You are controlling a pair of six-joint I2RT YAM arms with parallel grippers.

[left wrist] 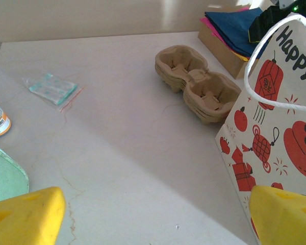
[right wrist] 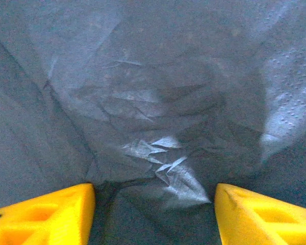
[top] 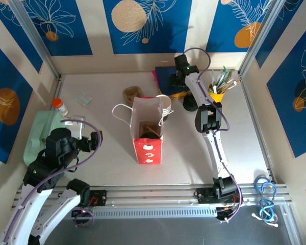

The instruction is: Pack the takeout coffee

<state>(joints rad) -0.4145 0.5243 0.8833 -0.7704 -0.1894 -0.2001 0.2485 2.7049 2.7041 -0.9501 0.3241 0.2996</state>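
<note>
— Yellow fingertips (right wrist: pixel 51 214) sit at the bottom of the right wrist view, well apart, with crumpled dark blue napkin (right wrist: pixel 143 102) just past them; so the right gripper (right wrist: pixel 153 217) is unclenched and grips nothing.

— And the left gripper (left wrist: pixel 153 217)?

— Spread wide too, and empty; it hangs high over the table (left wrist: pixel 117 153) beside the red-and-white paper bag (left wrist: pixel 275 127); the pulp carrier (left wrist: pixel 199 81) lies just beyond that bag.

— Where is the coffee?

— The coffee cup (top: pixel 167 109), if I read it right, is the white shape just behind the bag's far right corner; I cannot be sure of it; something brown and dark lies low inside the bag, and I cannot tell what.

— Which step, then?

— I judge it a napkin fetch at the back of the table, with the cup not yet packed; next the right jaws need to press down and pinch one sheet rather than the whole stack, then lift clear; the bag stands upright and open, and its thin walls could tip if nudged.
</note>
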